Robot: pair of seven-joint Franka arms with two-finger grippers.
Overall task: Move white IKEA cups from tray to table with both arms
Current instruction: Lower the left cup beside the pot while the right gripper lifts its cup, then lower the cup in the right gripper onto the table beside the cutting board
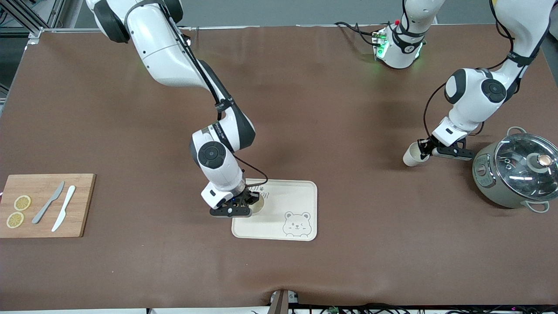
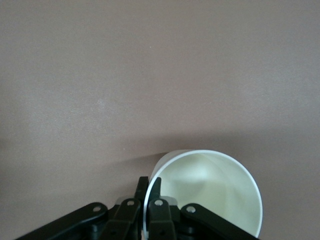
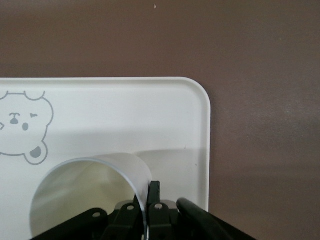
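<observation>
From the front, we see the right gripper down on the tray, pinched on the rim of one cup that sits at the tray's edge toward the right arm's end of the table. The left gripper is low over bare table, near the grey pot, holding the other cup upright, off the tray altogether. A cutting board with knives and lemon slices lies well apart toward the right arm's end.

In the left wrist view, the fingers are clamped together on the cup's wall, one inside and one outside, with nothing but brown table below.

In the right wrist view it's the same kind of grip: fingers shut on the rim of the cup, with the tray and its bear drawing underneath.

So we'd say we're halfway: one cup is about ready to let go of, the other only just grabbed. Next up is probably the left arm letting go of its cup, while the right lifts its cup clear of the tray's lip and carries it out over the table. A rim pinch is easy to tip, so slow is the way.
</observation>
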